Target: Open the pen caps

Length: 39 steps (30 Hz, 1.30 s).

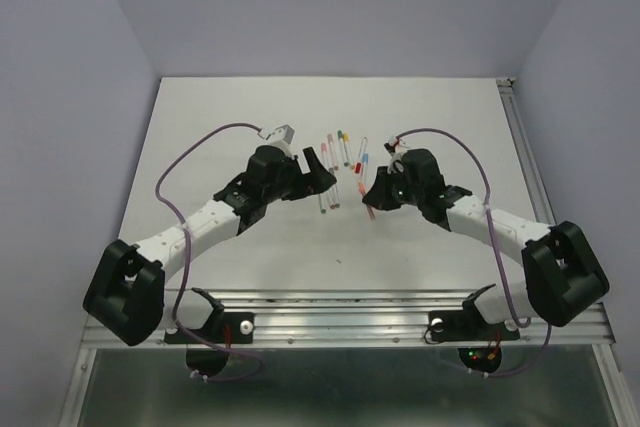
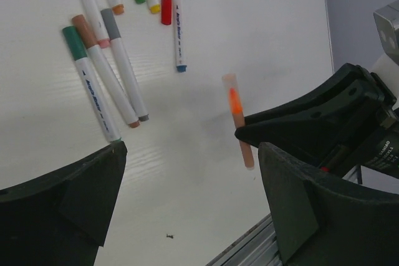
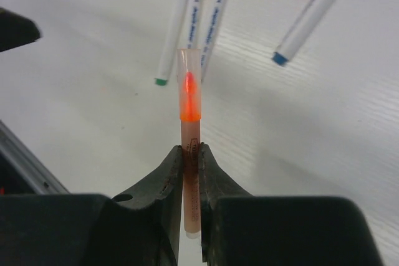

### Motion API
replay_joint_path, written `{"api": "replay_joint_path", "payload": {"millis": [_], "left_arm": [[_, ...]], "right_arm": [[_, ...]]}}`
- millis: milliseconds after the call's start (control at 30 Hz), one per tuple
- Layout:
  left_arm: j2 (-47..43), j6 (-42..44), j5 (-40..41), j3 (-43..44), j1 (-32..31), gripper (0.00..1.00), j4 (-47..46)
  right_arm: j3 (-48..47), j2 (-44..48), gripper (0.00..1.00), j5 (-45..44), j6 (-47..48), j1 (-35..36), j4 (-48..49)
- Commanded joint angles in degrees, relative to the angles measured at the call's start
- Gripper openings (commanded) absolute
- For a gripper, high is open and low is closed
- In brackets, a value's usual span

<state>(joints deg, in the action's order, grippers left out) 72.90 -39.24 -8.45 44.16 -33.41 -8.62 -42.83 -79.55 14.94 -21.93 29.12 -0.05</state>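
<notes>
**Top view.** Counter (image 1: 230, 117): white. Loose pens (image 1: 341, 152): a short row at mid-counter, caps on. Left hand (image 1: 320, 172): just left of the row. Right hand (image 1: 375, 187): just right of it, facing the left hand, near but apart. Held pen (image 1: 369, 209): at the right hand, too small here for us to read its cap.

**Left wrist view.** Left hand (image 2: 190, 154): released, fingers spread wide, grasping nothing. The held pen stands in the air ahead of the gap, nearer this hand's right-side finger. Its long axis runs crosswise to the line on which the fingers close. Cap (image 2: 229, 85): on the far end, sticking out past the right hand's grip and touched by nothing.

**Right wrist view.** Right hand (image 3: 191, 154): clenched on the peach barrel, high on its length. The cap is translucent, with the orange nib showing through, and it is seated. It points crosswise to this hand, along the barrel's axis. The loose pens lie on the counter beyond.

**Assessment.** We judge the left hand to be the free one for the cap. It must advance, shifting slightly to its right, until its fingers bracket the cap, then pull along the barrel's axis away from the right hand.
</notes>
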Motion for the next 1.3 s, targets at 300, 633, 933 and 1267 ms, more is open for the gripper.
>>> {"api": "replay_joint_path", "payload": {"millis": [300,633,933,1267], "left_arm": [[6.4,-3.0,-4.2,6.0,-4.6,0.86,-9.9],[5.9,-4.0,-2.1,6.1,-4.6,0.59,-9.9],[6.4,-4.6,-2.6,6.4,-4.6,0.19,-10.0],[5.4,-6.9,-1.8,5.1,-4.7,0.0,-10.4]], "right_arm": [[3.5,5.7,0.01,6.7,-12.5,6.8,18.6],[2.3,4.9,0.01,7.5,-12.3,7.8,17.5],[2.2,5.2,0.01,8.5,-12.8,8.5,18.6],[0.2,3.6,0.16,7.1,-10.6,8.8,16.0]]}}
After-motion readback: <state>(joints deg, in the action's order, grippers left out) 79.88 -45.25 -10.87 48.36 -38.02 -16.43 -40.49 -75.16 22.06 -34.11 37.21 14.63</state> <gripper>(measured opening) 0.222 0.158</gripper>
